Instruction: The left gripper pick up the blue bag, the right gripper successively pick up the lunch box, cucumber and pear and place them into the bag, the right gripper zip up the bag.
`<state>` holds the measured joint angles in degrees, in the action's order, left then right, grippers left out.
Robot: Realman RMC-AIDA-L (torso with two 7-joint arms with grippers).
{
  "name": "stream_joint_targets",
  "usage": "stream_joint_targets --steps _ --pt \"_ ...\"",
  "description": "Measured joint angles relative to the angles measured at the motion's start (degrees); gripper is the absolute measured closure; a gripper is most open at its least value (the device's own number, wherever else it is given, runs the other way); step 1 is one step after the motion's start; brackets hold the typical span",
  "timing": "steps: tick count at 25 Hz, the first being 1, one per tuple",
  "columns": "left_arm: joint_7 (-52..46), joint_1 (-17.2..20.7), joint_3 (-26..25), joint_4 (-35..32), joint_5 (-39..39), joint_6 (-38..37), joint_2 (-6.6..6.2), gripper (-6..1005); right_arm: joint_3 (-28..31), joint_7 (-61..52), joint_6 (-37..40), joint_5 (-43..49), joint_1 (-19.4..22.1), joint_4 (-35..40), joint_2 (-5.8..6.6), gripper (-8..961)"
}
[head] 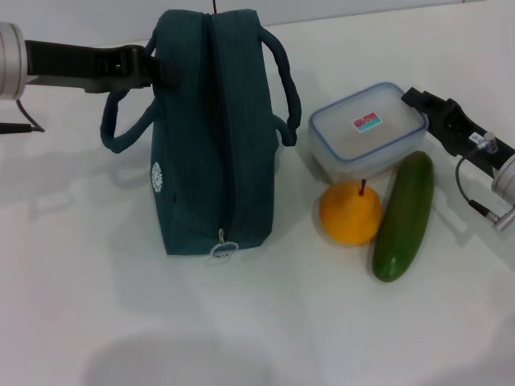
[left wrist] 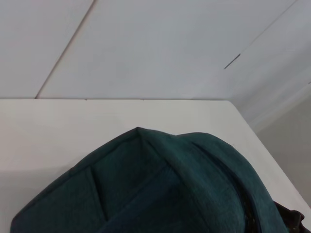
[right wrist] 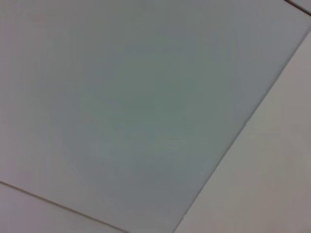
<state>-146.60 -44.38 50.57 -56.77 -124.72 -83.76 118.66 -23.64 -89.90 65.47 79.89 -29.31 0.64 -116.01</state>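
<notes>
The dark blue-green bag [head: 213, 137] stands on the white table at centre left, its zipper line on top and the zipper pull [head: 224, 248] at the near end. It fills the lower part of the left wrist view [left wrist: 160, 189]. My left gripper [head: 151, 68] is against the bag's far left side, above a handle loop. The clear lunch box [head: 366, 129] with a blue rim lies to the right of the bag. My right gripper [head: 412, 98] is at the box's far right corner. The orange-yellow pear [head: 350, 213] and the green cucumber [head: 405, 215] lie side by side in front of the box.
The white table [head: 96, 305] stretches out in front of the bag and the food. The bag's second handle [head: 283, 80] hangs towards the lunch box. The right wrist view shows only a plain pale surface.
</notes>
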Motion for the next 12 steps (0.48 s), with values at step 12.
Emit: stream_joint_targets --steps 12 --pt "0.0 0.1 0.0 0.0 0.0 -0.08 0.04 953 0.15 0.03 4.62 -0.38 1.57 0.01 0.21 699"
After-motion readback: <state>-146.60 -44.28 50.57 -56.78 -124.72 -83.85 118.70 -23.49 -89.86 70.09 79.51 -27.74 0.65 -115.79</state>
